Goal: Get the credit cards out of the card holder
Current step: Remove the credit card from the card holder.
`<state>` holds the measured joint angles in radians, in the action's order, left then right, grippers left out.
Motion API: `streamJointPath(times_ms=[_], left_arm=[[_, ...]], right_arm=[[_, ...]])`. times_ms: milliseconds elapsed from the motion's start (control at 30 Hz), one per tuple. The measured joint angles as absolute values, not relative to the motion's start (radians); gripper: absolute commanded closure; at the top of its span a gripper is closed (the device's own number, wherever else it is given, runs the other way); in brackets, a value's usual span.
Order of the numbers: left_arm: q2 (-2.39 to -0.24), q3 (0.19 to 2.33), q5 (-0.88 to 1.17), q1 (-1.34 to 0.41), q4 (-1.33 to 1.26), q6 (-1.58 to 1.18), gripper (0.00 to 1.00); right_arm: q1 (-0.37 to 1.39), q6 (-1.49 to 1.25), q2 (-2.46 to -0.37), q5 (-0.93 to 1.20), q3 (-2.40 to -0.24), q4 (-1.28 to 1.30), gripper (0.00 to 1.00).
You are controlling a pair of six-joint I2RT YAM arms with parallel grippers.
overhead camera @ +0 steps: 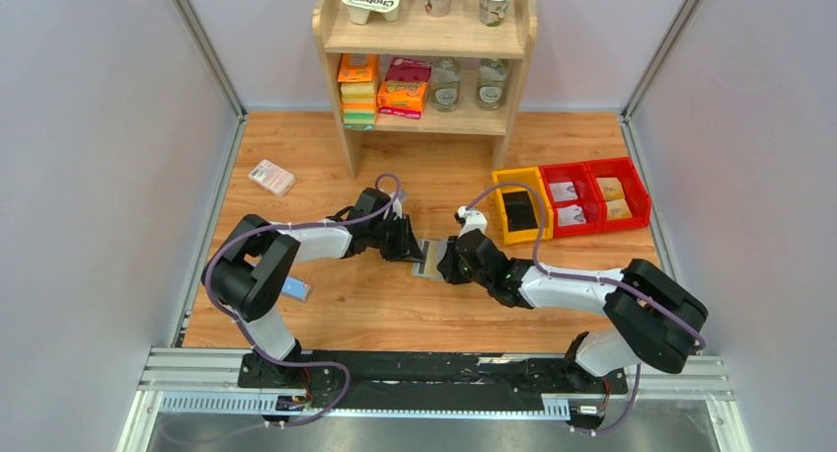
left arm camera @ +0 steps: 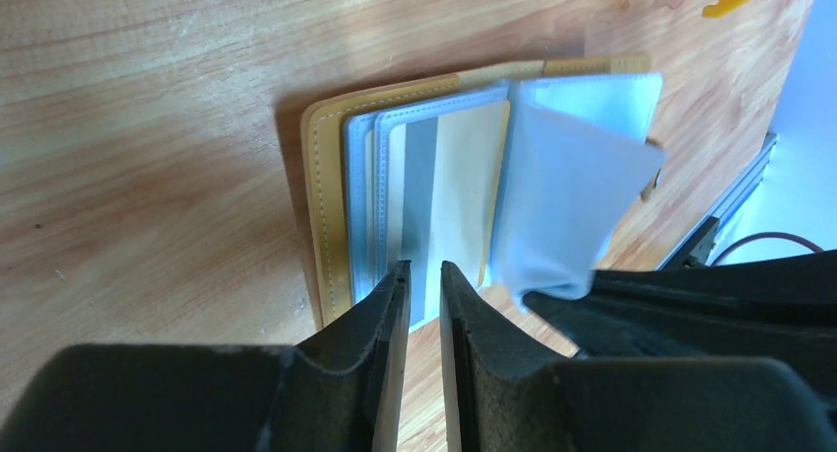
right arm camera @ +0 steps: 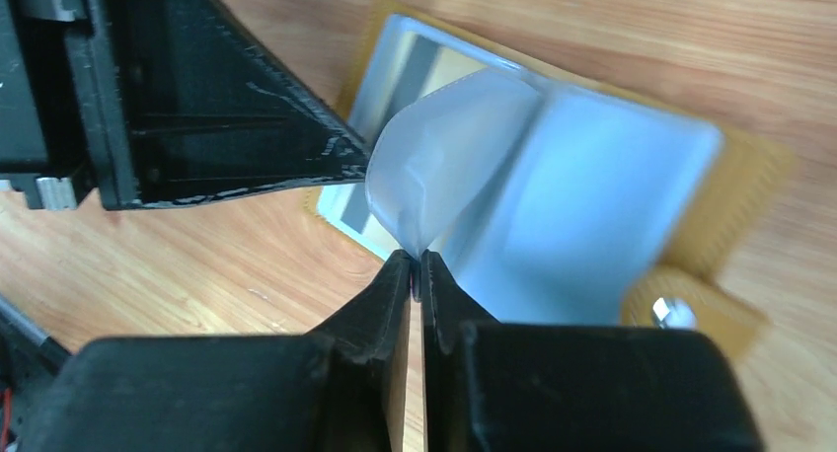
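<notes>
Top external view: a pink-white packet (overhead camera: pixel 271 177) is seen well to the left of and beyond the card holder (overhead camera: pixel 428 259). The holder lies open on the tabletop (overhead camera: pixel 385 309), nearer than the shelf (overhead camera: pixel 347 141). The left tool (overhead camera: pixel 415 245) is set at the holder's left edge. In the left wrist view its jaws are held narrowly apart, with the tips at the near edge of the holder's left page. A tan card (left arm camera: pixel 459 190) with a grey stripe is lodged there under a clear pocket. Whether anything is pinched cannot be told. Right of the card, a pale blue sleeve (left arm camera: pixel 568 200) is raised and curled off the holder. The right tool (overhead camera: pixel 449 262) is found over the holder's middle. In the right wrist view its jaws are pressed together on the fold of that sleeve, which is held up off the holder. Right of and beyond the holder, yellow and red bins (overhead camera: pixel 544 201) are ranged side by side.
</notes>
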<state>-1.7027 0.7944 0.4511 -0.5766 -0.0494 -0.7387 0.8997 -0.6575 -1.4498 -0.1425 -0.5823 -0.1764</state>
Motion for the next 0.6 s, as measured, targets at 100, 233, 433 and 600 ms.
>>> streamJointPath(times_ms=[100,233,433,600], left_arm=[[-1.703,0.793,0.445,-0.579,-0.047,-0.743,0.73],[-1.699,0.793,0.434,-0.582,-0.039,-0.744,0.73],[-1.666,0.780,0.391,-0.594,0.006,-0.739,0.74],[-1.643,0.772,0.334,-0.604,0.063,-0.731,0.74]], right_arm=[[0.900,-0.679,-1.402,-0.215,-0.583,-0.089,0.86],[0.900,-0.738,-1.355,-0.322,-0.595,0.076,0.75],[0.903,-0.824,-1.322,-0.467,-0.667,0.371,0.57],[0.912,-0.772,-1.232,-0.479,-0.735,0.418,0.61]])
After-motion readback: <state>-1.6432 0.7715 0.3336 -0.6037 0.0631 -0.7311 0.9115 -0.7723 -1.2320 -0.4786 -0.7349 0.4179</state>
